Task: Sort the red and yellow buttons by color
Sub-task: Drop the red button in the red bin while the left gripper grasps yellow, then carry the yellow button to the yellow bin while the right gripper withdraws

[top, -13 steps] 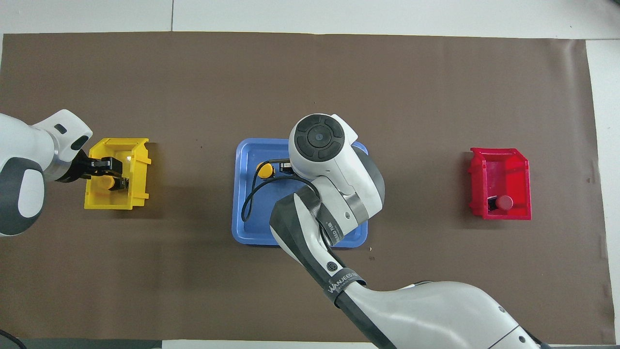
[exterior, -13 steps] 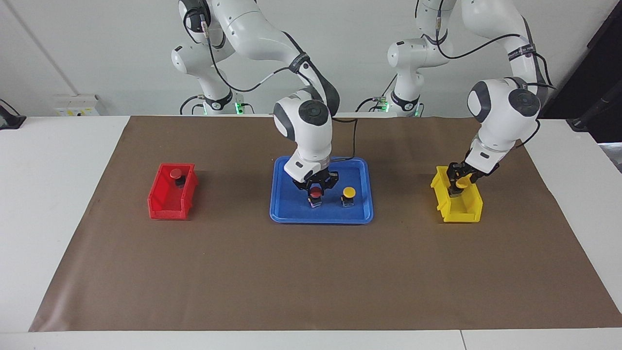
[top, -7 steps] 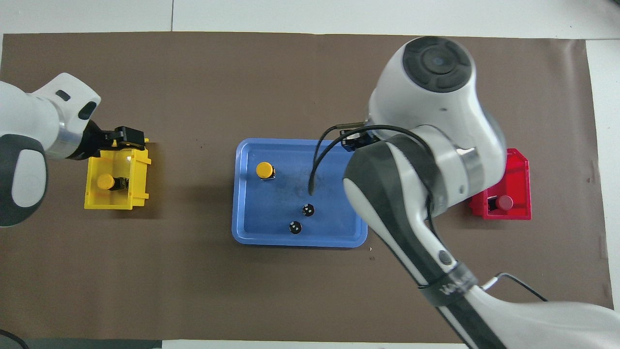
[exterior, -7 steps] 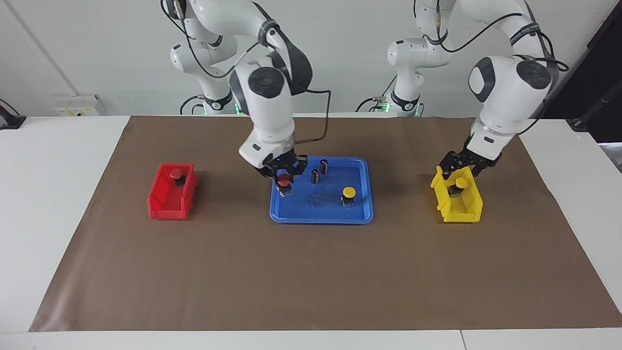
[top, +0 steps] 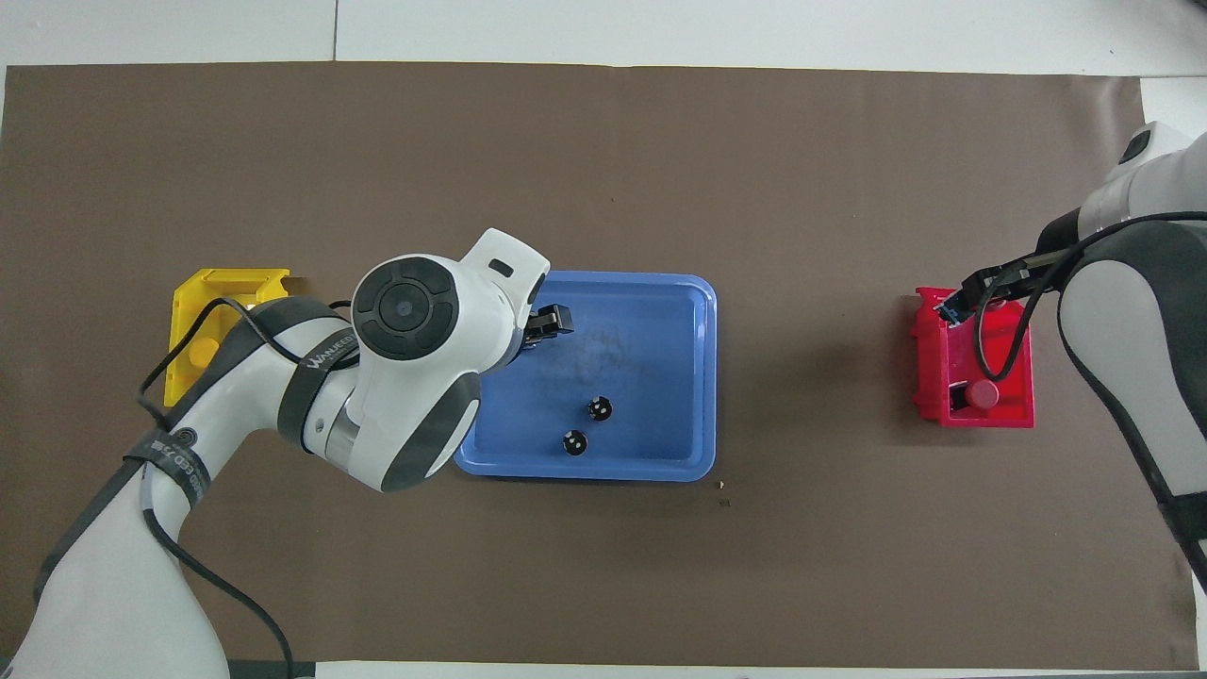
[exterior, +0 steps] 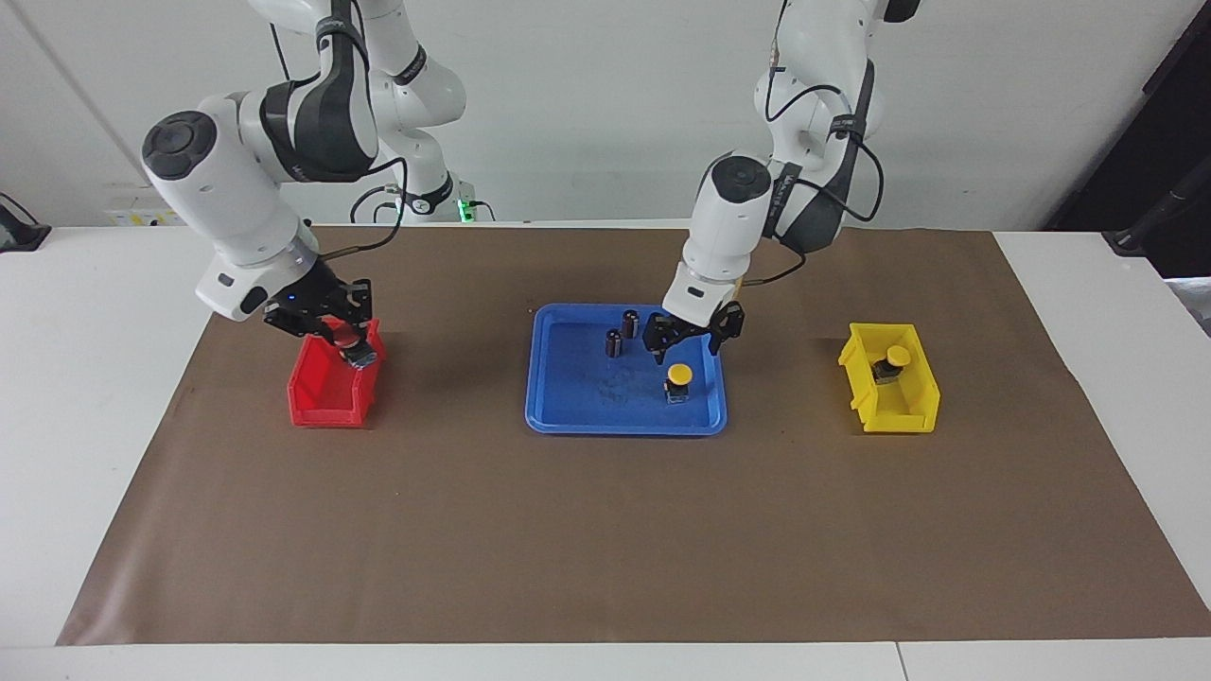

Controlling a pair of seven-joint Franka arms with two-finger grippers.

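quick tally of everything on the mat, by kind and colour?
red buttons: 2, one in the red bin, one held over it
yellow buttons: 2
black cylinders: 2
bins: 2, red and yellow
tray: 1, blue
Total: 9

Lighting: bright, even, diffuse from above. Shadows: soft, short, cast from the bins toward the tray in the facing view. Glare: none. Focus: sharp throughout; edges undistorted.
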